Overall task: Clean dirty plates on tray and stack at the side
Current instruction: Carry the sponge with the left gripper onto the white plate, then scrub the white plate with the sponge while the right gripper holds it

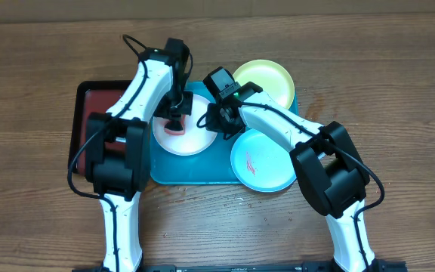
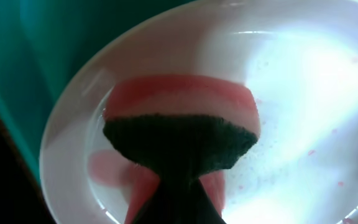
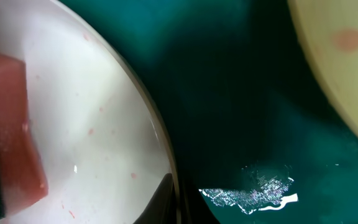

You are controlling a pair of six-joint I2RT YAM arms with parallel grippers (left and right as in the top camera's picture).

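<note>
The white plate (image 1: 189,140) lies at the left of the turquoise tray (image 1: 202,172), with faint red specks on it. My left gripper (image 1: 175,115) is shut on a pink sponge with a dark scouring pad (image 2: 179,118) and presses it onto the white plate (image 2: 303,81). My right gripper (image 1: 212,121) is shut on the white plate's right rim (image 3: 164,149), and one dark finger shows inside the rim. The pale yellow-green plate (image 1: 266,79) lies at the tray's back right with a reddish spot (image 3: 348,40). The mint-aqua plate (image 1: 266,162) lies at the front right with a red smear.
A smaller black-rimmed dark red tray (image 1: 89,102) sits left of the turquoise tray, under my left arm. A wet sheen shows on the turquoise tray floor (image 3: 253,190) between the plates. Wooden table (image 1: 399,91) surrounds both trays.
</note>
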